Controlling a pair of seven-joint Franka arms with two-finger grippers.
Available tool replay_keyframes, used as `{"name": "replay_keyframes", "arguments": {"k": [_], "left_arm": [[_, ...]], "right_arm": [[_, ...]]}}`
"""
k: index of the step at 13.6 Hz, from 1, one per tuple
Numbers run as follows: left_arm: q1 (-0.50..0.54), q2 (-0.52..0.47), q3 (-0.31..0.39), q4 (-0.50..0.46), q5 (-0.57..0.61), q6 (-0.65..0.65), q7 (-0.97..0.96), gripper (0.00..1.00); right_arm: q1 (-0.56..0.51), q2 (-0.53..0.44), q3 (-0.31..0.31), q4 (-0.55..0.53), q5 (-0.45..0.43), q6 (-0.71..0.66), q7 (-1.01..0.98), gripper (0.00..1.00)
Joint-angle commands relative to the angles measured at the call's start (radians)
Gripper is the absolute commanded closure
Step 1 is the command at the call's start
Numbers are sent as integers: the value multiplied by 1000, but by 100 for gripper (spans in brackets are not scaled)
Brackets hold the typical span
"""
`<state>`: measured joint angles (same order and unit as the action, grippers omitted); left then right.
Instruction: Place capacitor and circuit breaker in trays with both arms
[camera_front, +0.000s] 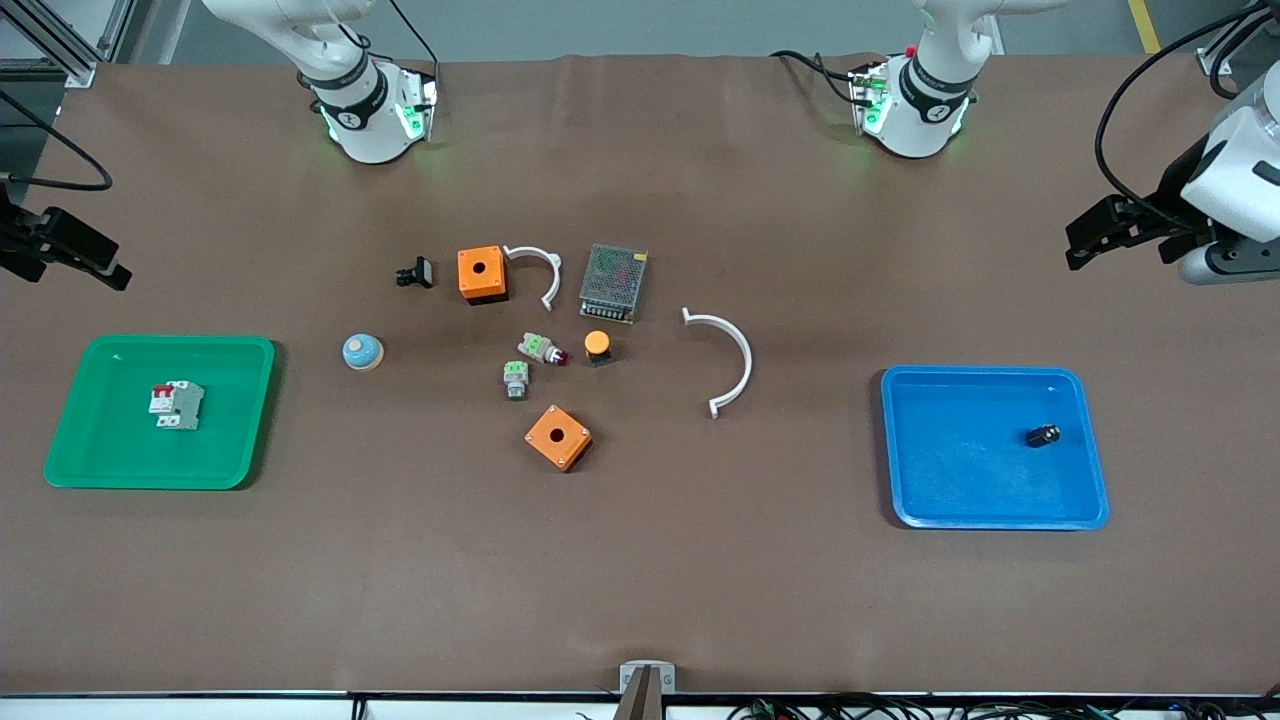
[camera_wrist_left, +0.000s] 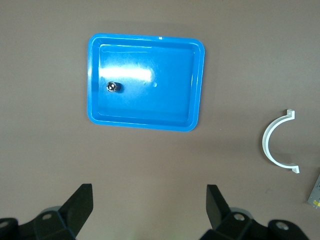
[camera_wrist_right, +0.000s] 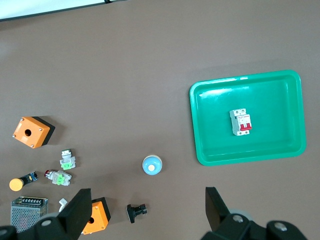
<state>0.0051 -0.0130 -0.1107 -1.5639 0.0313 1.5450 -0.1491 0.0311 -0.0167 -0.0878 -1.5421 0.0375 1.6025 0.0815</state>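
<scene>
Circuit breaker: the circuit breaker (camera_front: 177, 405) lies flat in the green tray (camera_front: 110, 470) at the right arm's end of the table, long axis running toward and away from the front camera, red levers on the side facing the table's edge at that end.
Capacitor: the capacitor (camera_front: 1042, 436) lies on its side in the blue tray (camera_front: 990, 505) at the left arm's end, long axis slanted, pale terminal end pointing toward that end's table edge.
Left gripper: the left gripper (camera_wrist_left: 149, 206) hangs in the air over bare table beside the blue tray, jaws spread wide, holding nothing.
Right gripper: the right gripper (camera_wrist_right: 148, 209) hangs over the table at the green tray's end, jaws spread wide, holding nothing.
Surface: a brown mat covers the table (camera_front: 640, 580).
Room: grey floor shows past the table, with cables along its edges.
</scene>
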Motion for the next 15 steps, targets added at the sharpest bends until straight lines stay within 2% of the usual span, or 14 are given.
{"name": "replay_keyframes", "arguments": {"k": [1, 15], "left_arm": [[4, 1, -6, 19, 13, -2, 20, 0], [7, -7, 0, 11, 2, 37, 48, 0]], "right_arm": [[-3, 15, 2, 33, -4, -19, -20, 0], [-10, 15, 0, 51, -7, -21, -45, 0]]}}
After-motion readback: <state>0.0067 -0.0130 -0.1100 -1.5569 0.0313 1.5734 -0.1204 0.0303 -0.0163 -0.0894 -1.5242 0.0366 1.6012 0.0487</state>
